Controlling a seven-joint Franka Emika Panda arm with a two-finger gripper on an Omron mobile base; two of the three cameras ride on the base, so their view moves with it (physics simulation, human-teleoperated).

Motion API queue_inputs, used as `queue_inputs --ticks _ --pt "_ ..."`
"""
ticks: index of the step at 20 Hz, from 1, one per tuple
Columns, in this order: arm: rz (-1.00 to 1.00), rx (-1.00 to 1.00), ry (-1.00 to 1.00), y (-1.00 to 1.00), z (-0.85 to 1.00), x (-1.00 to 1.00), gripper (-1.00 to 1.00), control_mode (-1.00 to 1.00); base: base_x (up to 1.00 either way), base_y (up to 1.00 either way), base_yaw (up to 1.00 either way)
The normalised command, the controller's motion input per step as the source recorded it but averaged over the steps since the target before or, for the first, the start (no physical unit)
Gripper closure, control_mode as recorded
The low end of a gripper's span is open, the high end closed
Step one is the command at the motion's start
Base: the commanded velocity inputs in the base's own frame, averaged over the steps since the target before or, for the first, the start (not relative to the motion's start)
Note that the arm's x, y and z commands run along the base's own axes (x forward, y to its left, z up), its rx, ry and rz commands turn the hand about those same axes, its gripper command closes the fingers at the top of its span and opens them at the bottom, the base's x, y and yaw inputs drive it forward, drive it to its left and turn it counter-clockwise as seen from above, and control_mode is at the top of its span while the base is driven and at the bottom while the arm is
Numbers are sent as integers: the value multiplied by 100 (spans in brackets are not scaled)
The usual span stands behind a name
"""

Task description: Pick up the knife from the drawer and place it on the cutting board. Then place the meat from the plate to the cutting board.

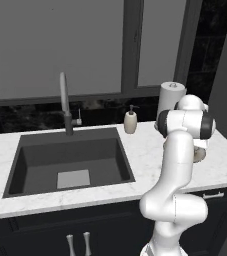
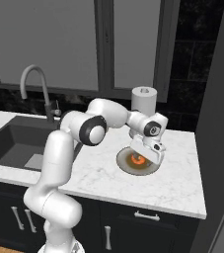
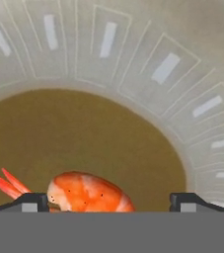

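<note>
Hand view showed the fingers (image 3: 111, 201) spread wide, gripping nothing, straddling the meat (image 3: 86, 192) lying on the plate (image 3: 182, 74) near the tabletop's (image 2: 182, 183) right edge; set off-centre, they could nudge that curved piece sideways, or pinch only its thin tail.

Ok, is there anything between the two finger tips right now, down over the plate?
Yes. In the hand view the meat, a curled orange shrimp, lies between the open gripper tips, nearer one tip, on the plate. Nothing else sits in that gap.
</note>
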Motion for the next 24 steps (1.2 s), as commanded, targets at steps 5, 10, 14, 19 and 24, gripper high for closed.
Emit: queue_inputs --ticks 5,10,14,19,24 --pt "0 0 0 0 -43 0 -100 -100 0 0 0" --pt "0 0 0 13 -64 -2 100 -100 0 0 0" --pt "0 0 0 14 -26 -3 100 -100 0 0 0" --pt "0 0 0 13 -2 0 100 -100 0 0 0" --pt "0 1 0 4 17 -7 100 -100 0 0 0"
